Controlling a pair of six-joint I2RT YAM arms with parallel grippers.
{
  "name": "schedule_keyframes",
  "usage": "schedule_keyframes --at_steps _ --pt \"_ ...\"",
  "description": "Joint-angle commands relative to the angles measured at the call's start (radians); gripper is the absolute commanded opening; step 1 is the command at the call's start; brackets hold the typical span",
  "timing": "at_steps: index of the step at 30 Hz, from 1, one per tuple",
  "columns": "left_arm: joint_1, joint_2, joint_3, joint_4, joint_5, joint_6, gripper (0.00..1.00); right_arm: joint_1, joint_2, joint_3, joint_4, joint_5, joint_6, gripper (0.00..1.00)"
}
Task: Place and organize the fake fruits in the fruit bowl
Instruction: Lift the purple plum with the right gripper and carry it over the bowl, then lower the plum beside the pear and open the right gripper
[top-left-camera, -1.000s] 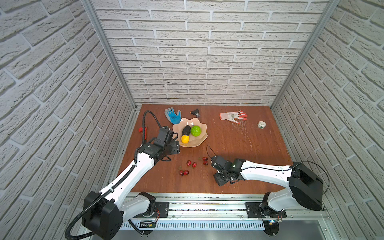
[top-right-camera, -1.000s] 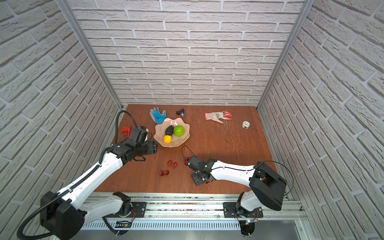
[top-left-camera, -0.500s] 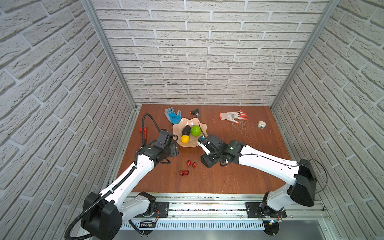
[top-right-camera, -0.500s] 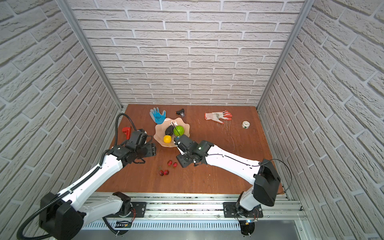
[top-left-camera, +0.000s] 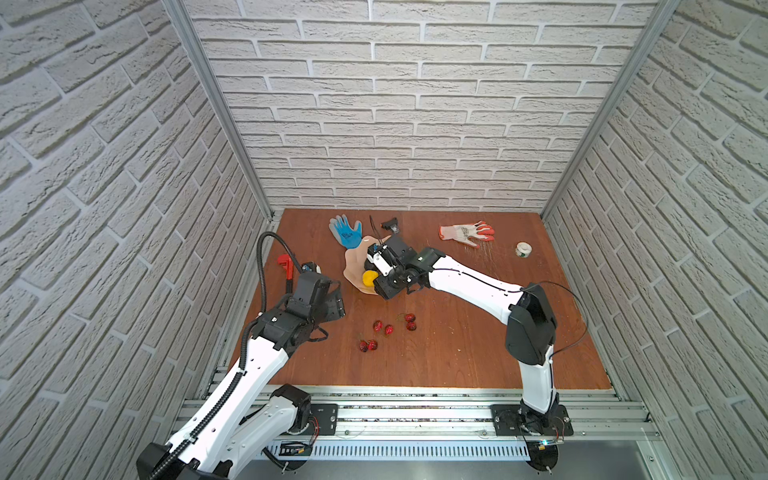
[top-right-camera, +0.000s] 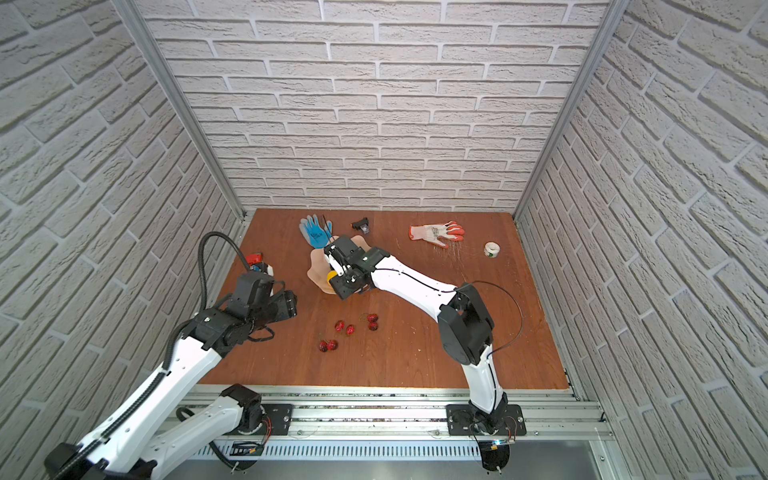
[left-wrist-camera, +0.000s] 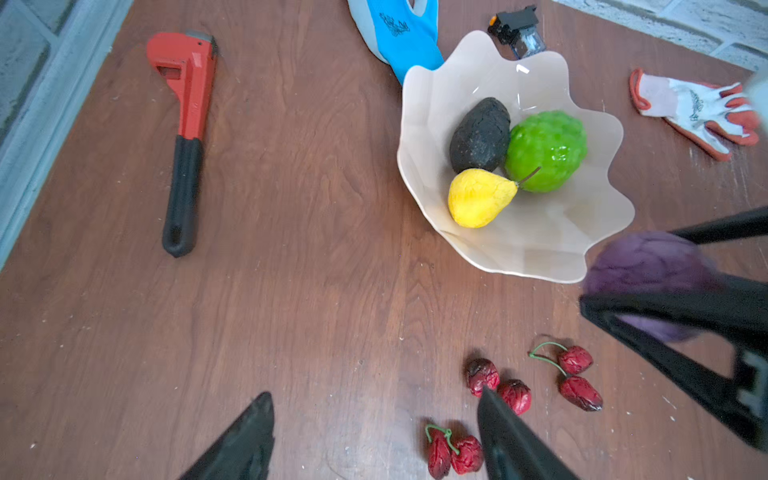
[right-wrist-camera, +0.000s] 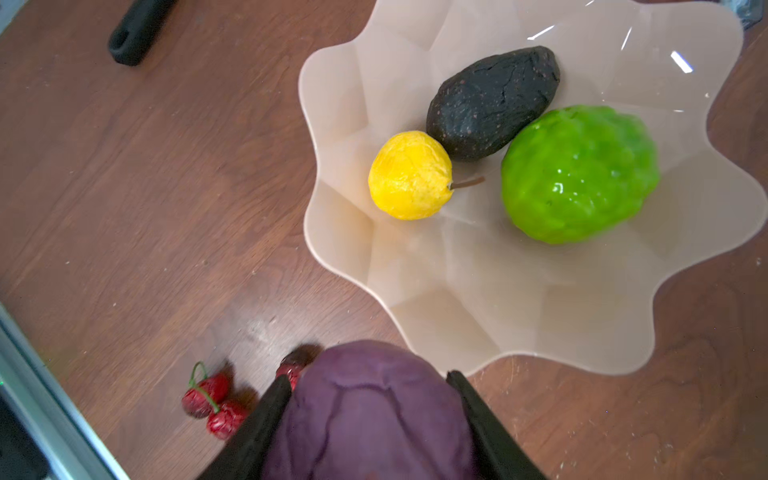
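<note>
The peach fruit bowl (top-left-camera: 354, 266) (left-wrist-camera: 540, 241) (right-wrist-camera: 498, 291) holds a dark avocado (left-wrist-camera: 480, 135), a green knobbly ball (left-wrist-camera: 546, 149) and a yellow pear (left-wrist-camera: 478, 197). My right gripper (right-wrist-camera: 369, 377) (top-left-camera: 384, 286) is shut on the purple lumpy fruit (right-wrist-camera: 374, 415) (left-wrist-camera: 648, 266), held above the table at the bowl's near rim. Several red berries (top-left-camera: 388, 328) (left-wrist-camera: 515, 395) lie on the table in front of the bowl. My left gripper (left-wrist-camera: 374, 395) (top-left-camera: 332, 305) hangs open and empty left of the berries, one fingertip in front of a berry pair.
A red pipe wrench (left-wrist-camera: 185, 83) lies by the left wall. A blue glove (top-left-camera: 346, 232) and a small black part (top-left-camera: 390, 225) sit behind the bowl. A white-and-orange glove (top-left-camera: 467, 232) and a white tape roll (top-left-camera: 523, 249) lie at the back right.
My right arm has swung from the table's front middle up to the bowl's near rim, carrying the purple fruit. The left arm has drawn back a little toward the front left.
</note>
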Motion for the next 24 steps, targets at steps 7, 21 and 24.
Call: schedule_keyframes --at_steps 7,21,24 --pt "0.013 -0.04 0.008 -0.088 -0.072 0.013 0.77 -0.034 0.074 0.045 0.08 0.004 -0.016 0.52" --pt "0.014 -0.072 0.02 -0.132 -0.098 0.017 0.77 -0.064 0.162 0.093 0.105 0.01 -0.017 0.54" --pt "0.016 -0.077 0.021 -0.137 -0.096 0.01 0.77 -0.065 0.182 0.117 0.097 0.025 -0.022 0.54"
